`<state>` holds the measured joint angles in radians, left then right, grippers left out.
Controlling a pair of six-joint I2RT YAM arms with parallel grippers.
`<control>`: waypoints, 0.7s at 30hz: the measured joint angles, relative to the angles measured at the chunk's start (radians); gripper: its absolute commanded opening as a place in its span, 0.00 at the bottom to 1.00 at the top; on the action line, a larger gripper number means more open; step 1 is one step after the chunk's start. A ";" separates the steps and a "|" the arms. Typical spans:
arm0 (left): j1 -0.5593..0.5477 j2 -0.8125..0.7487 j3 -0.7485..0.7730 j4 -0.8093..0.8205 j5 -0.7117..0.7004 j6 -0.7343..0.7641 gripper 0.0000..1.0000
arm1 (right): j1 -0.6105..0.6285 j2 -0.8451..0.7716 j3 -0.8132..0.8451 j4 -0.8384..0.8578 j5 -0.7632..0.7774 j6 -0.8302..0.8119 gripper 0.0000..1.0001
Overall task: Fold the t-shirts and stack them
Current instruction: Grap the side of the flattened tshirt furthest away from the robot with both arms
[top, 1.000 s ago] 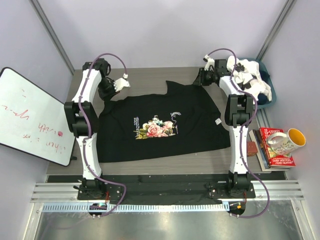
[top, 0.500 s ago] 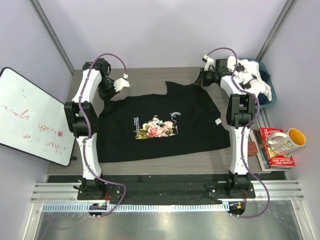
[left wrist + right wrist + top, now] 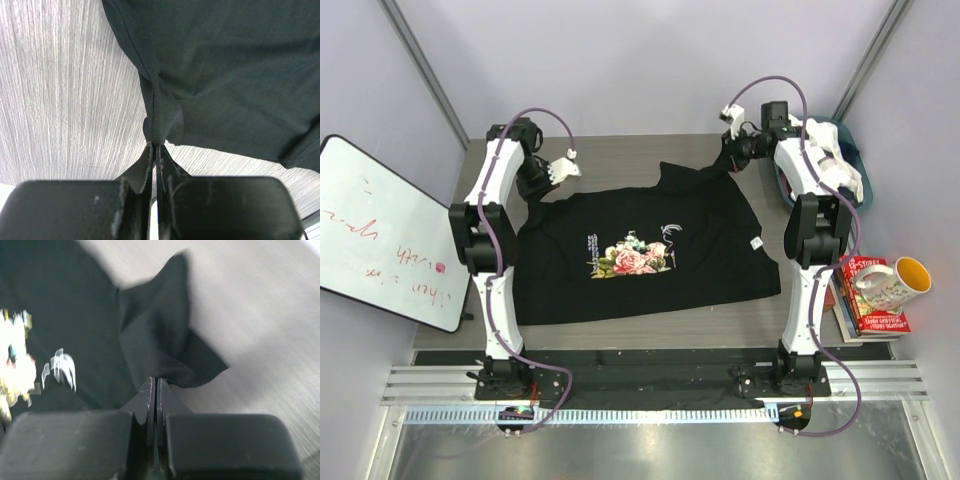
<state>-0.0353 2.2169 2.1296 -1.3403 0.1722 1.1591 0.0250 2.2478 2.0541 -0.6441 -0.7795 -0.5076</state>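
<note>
Both tools are clenched on the black cloth t-shirt (image 3: 640,250), which lies spread print-up on the grey wood-grain counter (image 3: 620,160). The left tool (image 3: 155,146) pinches a small peak of cloth at its far left corner, and the right tool (image 3: 155,382) nips the far right corner, raising a puckered flap. Gripping both far corners likely lets the arms carry that edge over evenly for a fold. The white cloth shirt with black patches (image 3: 835,175) lies heaped at the far right, apart.
</note>
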 measured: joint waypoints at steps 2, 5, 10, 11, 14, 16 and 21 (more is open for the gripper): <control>0.000 0.000 -0.003 0.000 -0.007 0.002 0.00 | 0.001 -0.003 0.002 -0.117 -0.008 -0.131 0.01; 0.000 0.000 -0.006 0.000 -0.016 0.006 0.00 | 0.007 -0.003 0.003 -0.340 0.005 -0.352 0.01; 0.000 0.000 -0.006 0.000 -0.027 0.020 0.00 | 0.040 -0.003 -0.009 -0.575 0.051 -0.635 0.01; 0.000 0.000 -0.006 0.000 -0.028 0.023 0.00 | 0.050 -0.003 -0.020 -0.595 0.064 -0.680 0.01; 0.000 0.000 -0.006 0.000 -0.031 0.026 0.00 | 0.075 -0.003 -0.071 -0.633 0.109 -0.780 0.26; 0.000 0.000 -0.006 0.000 -0.031 0.026 0.00 | 0.088 -0.003 -0.105 -0.653 0.137 -0.826 0.49; 0.000 0.000 -0.006 0.000 -0.031 0.026 0.00 | 0.098 -0.003 -0.108 -0.689 0.165 -0.845 0.58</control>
<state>-0.0353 2.2166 2.1235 -1.3403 0.1413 1.1851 0.1230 2.2448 1.9457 -1.3331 -0.6147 -1.3529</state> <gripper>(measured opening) 0.006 0.556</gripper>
